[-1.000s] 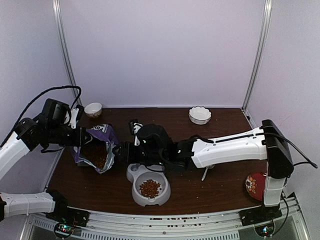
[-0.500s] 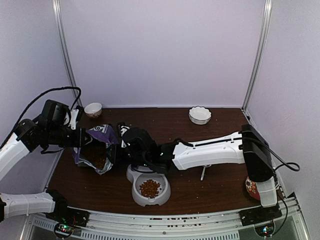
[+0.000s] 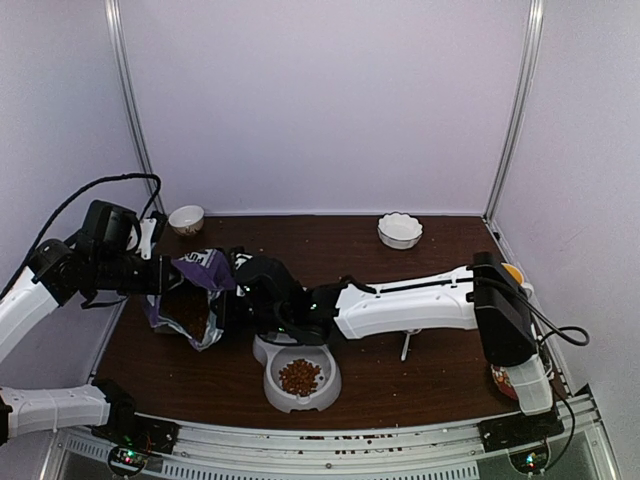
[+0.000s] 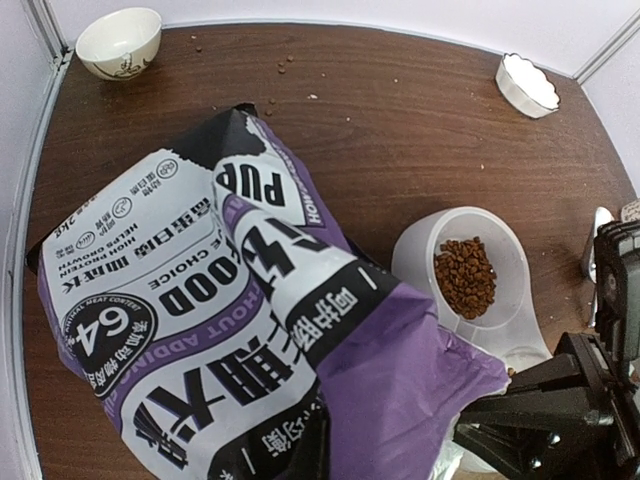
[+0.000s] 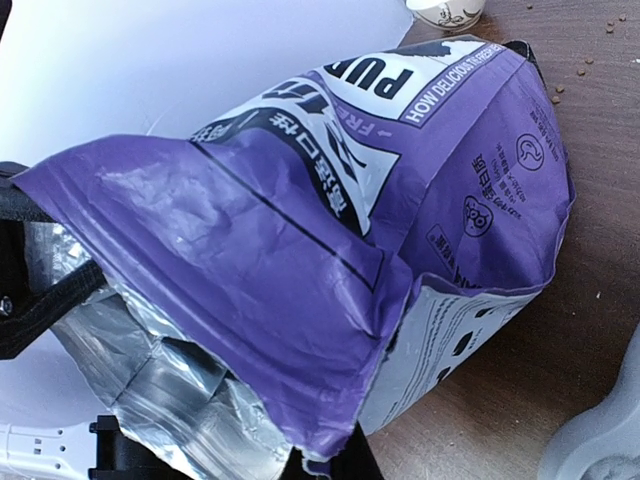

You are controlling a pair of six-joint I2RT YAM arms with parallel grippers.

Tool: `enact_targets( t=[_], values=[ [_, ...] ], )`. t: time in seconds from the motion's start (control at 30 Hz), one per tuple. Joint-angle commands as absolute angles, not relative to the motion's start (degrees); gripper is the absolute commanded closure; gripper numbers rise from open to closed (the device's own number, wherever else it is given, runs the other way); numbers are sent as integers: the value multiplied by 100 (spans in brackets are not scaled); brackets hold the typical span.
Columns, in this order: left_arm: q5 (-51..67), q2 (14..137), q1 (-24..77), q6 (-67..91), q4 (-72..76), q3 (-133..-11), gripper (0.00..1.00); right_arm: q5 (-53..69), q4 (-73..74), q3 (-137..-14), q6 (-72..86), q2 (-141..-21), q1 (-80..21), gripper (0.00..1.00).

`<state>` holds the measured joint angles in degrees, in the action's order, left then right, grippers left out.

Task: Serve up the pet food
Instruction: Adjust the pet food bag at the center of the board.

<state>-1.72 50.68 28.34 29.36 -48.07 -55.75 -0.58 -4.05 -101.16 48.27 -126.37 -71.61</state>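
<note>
Crinkly purple foil-lined bag [image 5: 330,200] in clamp of left tool [image 3: 165,277]; right tool [image 3: 228,303], grip unclear.

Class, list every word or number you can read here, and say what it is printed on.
"PUP", cut off by a fold: crumpled purple pet-food bag
"64": black round badge on that bag
"HOW DELICIOUS TO FRESH", end unclear: the bag's purple side
Chinese characters, small print: too blurred to read.

A crumpled purple bag [image 4: 250,340] with white print fills the foreground above the dark tabletop [image 4: 400,130]. Right of it, a grey double bowl [image 4: 415,255] holds pet food [image 4: 465,275] in one compartment. A cream bowl [image 4: 118,40] sits far left, and a white scalloped dish [image 4: 527,84] far right.
</note>
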Motion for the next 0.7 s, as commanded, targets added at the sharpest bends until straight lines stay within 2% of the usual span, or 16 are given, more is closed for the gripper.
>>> enact_targets(
  t=[0.0, 0.4, 0.67],
  values=[
    [59, 4905, 2876, 3001, -4404, -5586, 100, -388, -344, -10354, 4827, -12558, -7165, 100],
    [321, 5026, 2878, 2771, -4404, -5623, 99, -1289, 472, -10183, 4294, -11489, -7056, 100],
    [569, 4908, 2882, 2420, -4403, -5672, 64, -1361, 525, -9872, 4087, -10948, -6773, 100]
  ],
)
